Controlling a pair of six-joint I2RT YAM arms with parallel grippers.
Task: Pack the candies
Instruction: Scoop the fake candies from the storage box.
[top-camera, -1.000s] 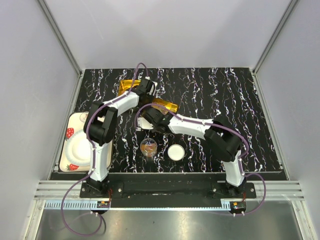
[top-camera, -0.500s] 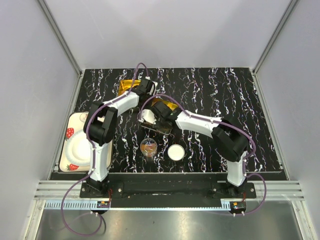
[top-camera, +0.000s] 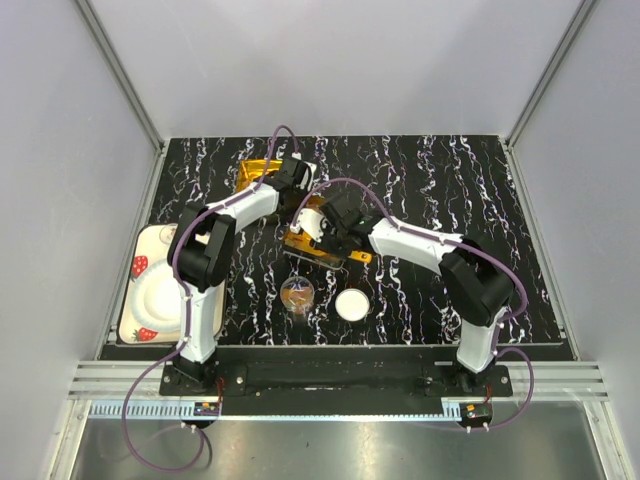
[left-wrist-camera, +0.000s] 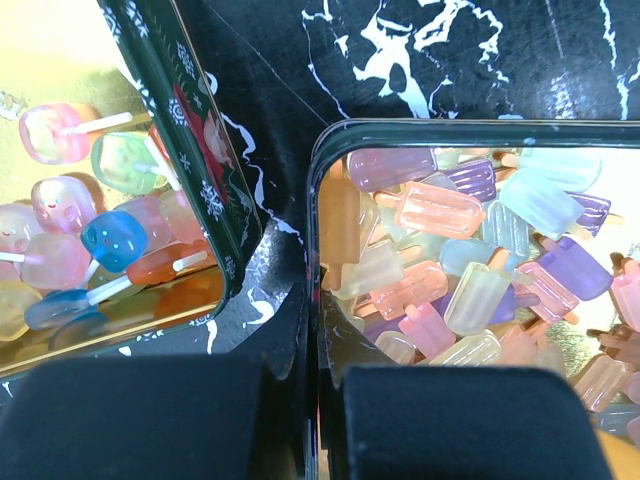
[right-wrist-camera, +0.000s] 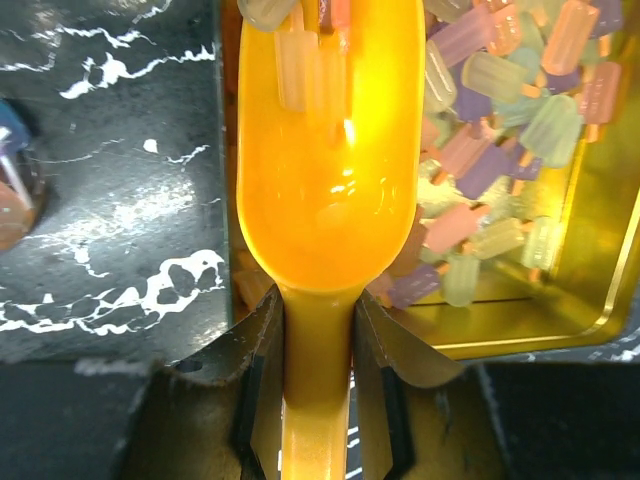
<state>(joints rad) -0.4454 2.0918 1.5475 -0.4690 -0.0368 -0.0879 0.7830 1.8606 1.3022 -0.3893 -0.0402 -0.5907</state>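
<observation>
the candies (right-wrist-camera: 490, 110), pastel ice-lolly shapes, lie heaped in a gold tin (right-wrist-camera: 590, 260). a few sit at the tip of the orange scoop (right-wrist-camera: 325, 180) over the tin's edge. the right gripper (right-wrist-camera: 320, 350) clamps the scoop's handle. the left gripper (left-wrist-camera: 310, 400) is closed on that tin's wall, beside a second tin (left-wrist-camera: 205, 180). since a second ago the right arm has swung across the tin, its elbow now farther right.

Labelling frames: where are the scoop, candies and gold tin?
scoop (right-wrist-camera: 325, 170): right wrist view, middle of bowl.
candies (right-wrist-camera: 500, 100): right wrist view, middle of heap.
gold tin (right-wrist-camera: 545, 312): right wrist view, bare floor.
</observation>
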